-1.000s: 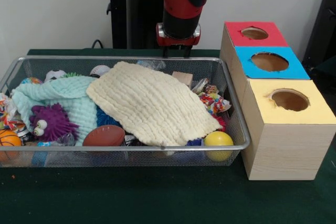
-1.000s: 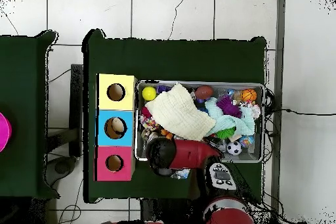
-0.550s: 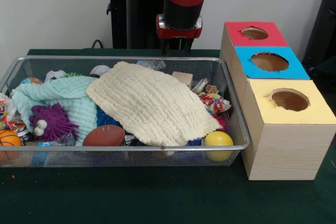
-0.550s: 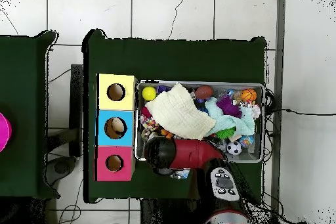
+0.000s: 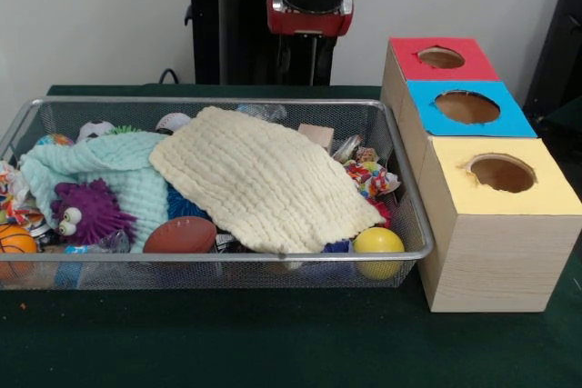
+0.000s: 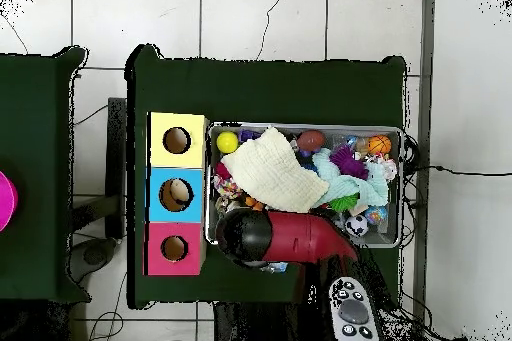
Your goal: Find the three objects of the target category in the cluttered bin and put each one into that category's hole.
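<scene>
Cloth (image 5: 264,176), perhaps quilted, over toys

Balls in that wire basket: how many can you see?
At least 6: yellow round ball at the front corner by the boxes, brown football mid-front, orange basketball at the opposite front corner, two white balls and a multicoloured one at the back. The cloths may hide more.

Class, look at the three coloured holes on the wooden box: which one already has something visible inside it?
The blue-topped middle hole: the overhead view shows a pale object inside, while the yellow hole and red hole look dark.
</scene>
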Controlling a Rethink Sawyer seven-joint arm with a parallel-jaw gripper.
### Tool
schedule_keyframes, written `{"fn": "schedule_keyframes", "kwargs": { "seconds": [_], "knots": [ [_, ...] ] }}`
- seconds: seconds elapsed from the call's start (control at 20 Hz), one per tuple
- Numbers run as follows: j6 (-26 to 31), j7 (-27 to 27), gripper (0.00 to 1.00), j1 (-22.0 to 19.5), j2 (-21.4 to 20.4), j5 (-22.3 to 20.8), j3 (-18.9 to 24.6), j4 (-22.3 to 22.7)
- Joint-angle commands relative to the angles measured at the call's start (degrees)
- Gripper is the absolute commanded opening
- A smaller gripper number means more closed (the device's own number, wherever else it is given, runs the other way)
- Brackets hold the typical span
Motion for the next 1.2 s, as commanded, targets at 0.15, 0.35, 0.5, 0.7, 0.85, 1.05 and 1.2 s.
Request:
{"fn": "schedule_keyframes", "kwargs": {
  "seconds": [0.15, 0.35, 0.5, 0.7, 0.85, 1.05, 1.2],
  "knots": [
    [6.51, 3.48, 1.00, -2.11, -6.10, 2.24, 2.74, 3.93],
    [6.37, 2.73, 1.00, -2.60, -7.26, 1.88, 3.13, 3.69],
    [5.64, 2.93, 1.00, -2.92, -5.97, 1.62, 3.54, 2.58],
    [7.28, 3.60, 1.00, -2.41, -1.59, 1.00, 4.09, -3.03],
    [10.43, 4.82, 1.00, -0.96, 3.59, 0.67, 4.22, -10.37],
    [15.86, 5.89, 1.00, 0.74, 10.01, 1.05, 4.52, -20.25],
    [20.13, 6.08, 1.00, 1.52, 13.55, 1.49, 4.83, -26.50]
  ]
}}
